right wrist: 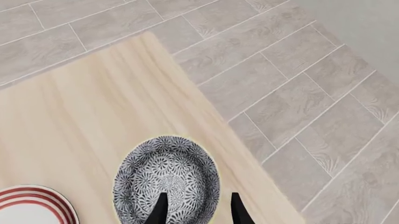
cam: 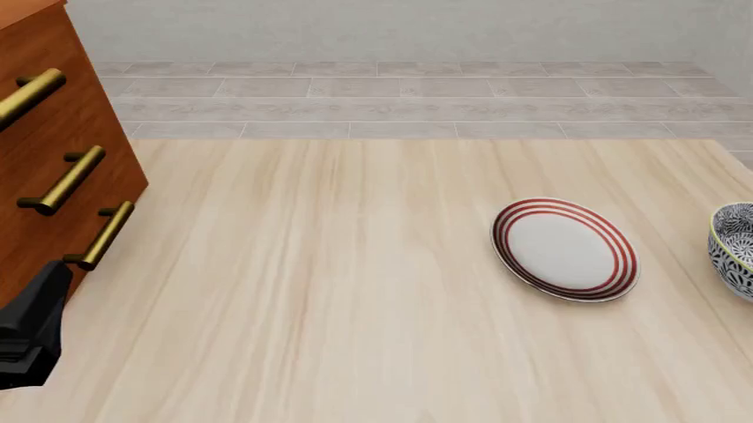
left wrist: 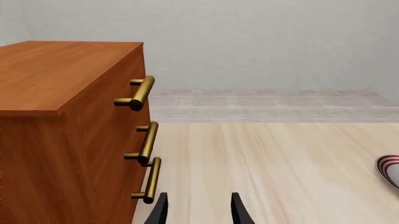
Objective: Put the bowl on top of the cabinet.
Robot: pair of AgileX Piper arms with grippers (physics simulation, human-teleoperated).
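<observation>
The bowl, white with a dense dark floral pattern and a pale rim, sits near the table's right edge; in the front view the bowl is cut off by the frame's right side. My right gripper is open above it, one finger over the bowl's inside and the other just outside its rim. The reddish-brown cabinet with brass handles stands at the far left, also visible as the cabinet in the front view. My left gripper is open and empty, low beside the cabinet's front.
A flat white plate with red rings lies between cabinet and bowl, its edge showing in both wrist views. The left arm sits at the table's near left corner. The table's right edge drops to grey tiled floor close to the bowl.
</observation>
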